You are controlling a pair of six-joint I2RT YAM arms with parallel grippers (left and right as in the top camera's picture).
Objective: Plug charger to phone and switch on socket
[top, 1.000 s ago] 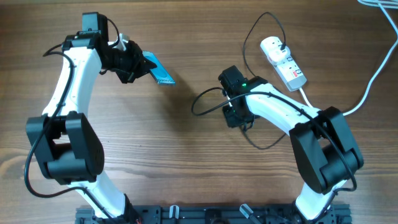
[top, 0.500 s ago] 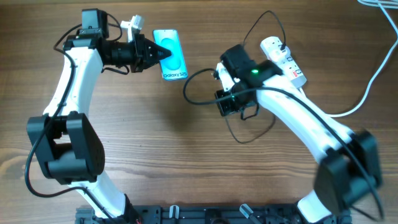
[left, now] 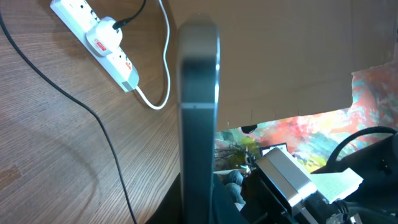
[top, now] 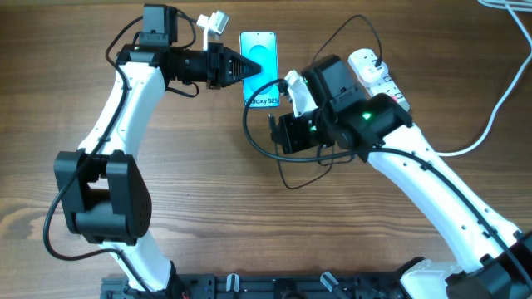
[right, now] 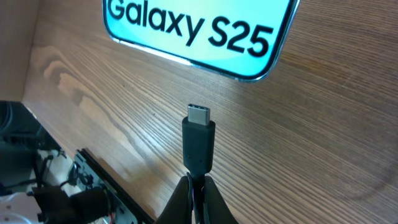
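My left gripper is shut on the phone, holding one long edge with the cyan screen facing up and the "Galaxy S25" end toward the right arm. In the left wrist view the phone shows edge-on between the jaws. My right gripper is shut on the charger connector, just behind its black body; the metal tip points at the phone's "Galaxy S25" end with a short gap. The black cable loops to the socket, where it is plugged in.
The socket's thick white cord runs off the far right; it also shows in the left wrist view beside the socket. Slack black cable lies under the right arm. A black rail lines the table's near edge.
My left gripper has carried the phone to the right, and its screen now faces up. My right gripper has moved up and left with the connector, toward the phone's lower end.
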